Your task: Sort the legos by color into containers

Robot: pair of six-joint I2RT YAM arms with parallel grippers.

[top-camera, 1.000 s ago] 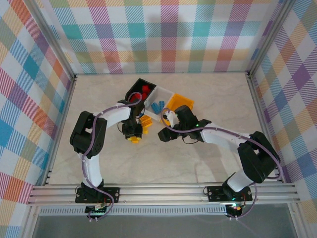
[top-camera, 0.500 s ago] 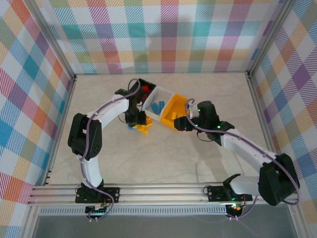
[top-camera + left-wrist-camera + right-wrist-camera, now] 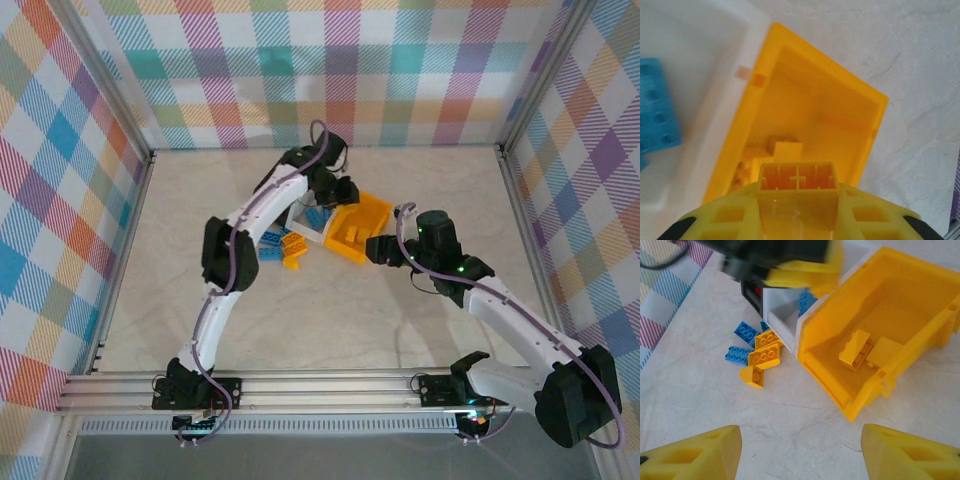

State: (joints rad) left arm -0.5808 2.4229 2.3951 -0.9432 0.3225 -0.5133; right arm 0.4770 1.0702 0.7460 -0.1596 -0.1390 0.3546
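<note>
My left gripper [image 3: 797, 212] is shut on a yellow lego [image 3: 797, 179] and hovers over the open yellow-orange container [image 3: 815, 115], which holds two yellow bricks [image 3: 856, 351]. The white container [image 3: 700, 60] beside it holds a blue brick [image 3: 657, 117]. In the top view the left gripper [image 3: 340, 192] reaches over the containers. My right gripper [image 3: 800, 436] stands open above bare table just in front of the yellow container [image 3: 365, 225], with nothing between its fingers. Loose legos lie left of the containers: blue ones [image 3: 746, 331] and yellow ones [image 3: 765, 356]. The black container [image 3: 751, 292] is largely hidden by the left arm.
The three containers stand in a slanted row at the middle back of the marble table [image 3: 420, 330]. The loose pile [image 3: 282, 250] lies just in front of the white container. Metal frame posts and checked walls [image 3: 80, 200] enclose the table.
The left arm rose from the loose pile and swung back over the containers, carrying a yellow lego. The right arm drew back to the right, away from the pile, jaws staying open.
</note>
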